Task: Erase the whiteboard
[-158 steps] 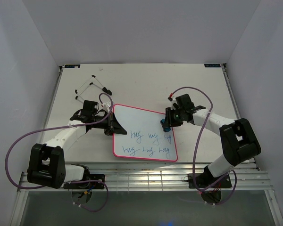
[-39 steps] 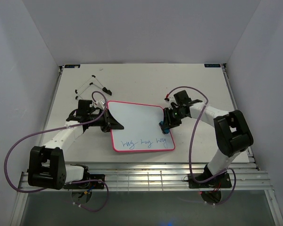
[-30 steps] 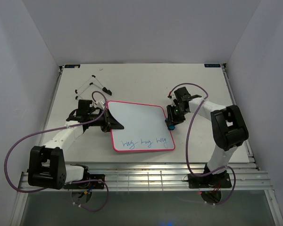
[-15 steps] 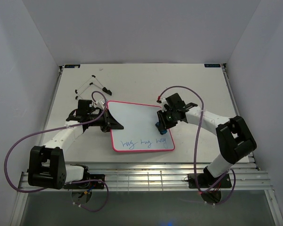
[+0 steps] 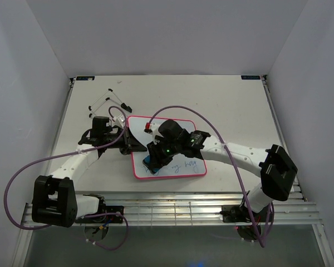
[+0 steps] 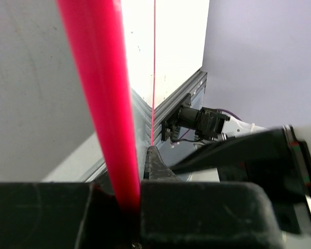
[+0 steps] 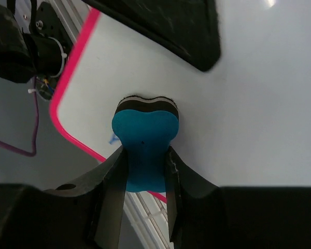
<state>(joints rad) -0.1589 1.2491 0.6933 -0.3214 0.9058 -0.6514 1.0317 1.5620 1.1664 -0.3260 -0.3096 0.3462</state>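
Note:
The whiteboard (image 5: 181, 133), white with a pink-red rim, is held tilted between the arms, its left side raised off the table. Blue writing (image 5: 185, 164) shows along its near right part. My left gripper (image 5: 129, 146) is shut on the board's left rim, which runs as a pink bar (image 6: 101, 111) between the jaws in the left wrist view. My right gripper (image 5: 154, 160) is shut on the blue bone-shaped eraser (image 7: 144, 146) and presses it onto the board's near left corner (image 7: 72, 129). A small blue mark (image 7: 113, 138) shows beside the eraser.
A thin black wire stand (image 5: 107, 101) lies at the back left of the table. A metal rail (image 5: 172, 210) runs along the near edge by the arm bases. Purple cables (image 5: 178, 110) loop over both arms.
My right gripper swept the eraser left across the board's lower line, from the right edge to the near left corner. The left word of that line still shows in part beside the eraser. The left gripper kept its hold.

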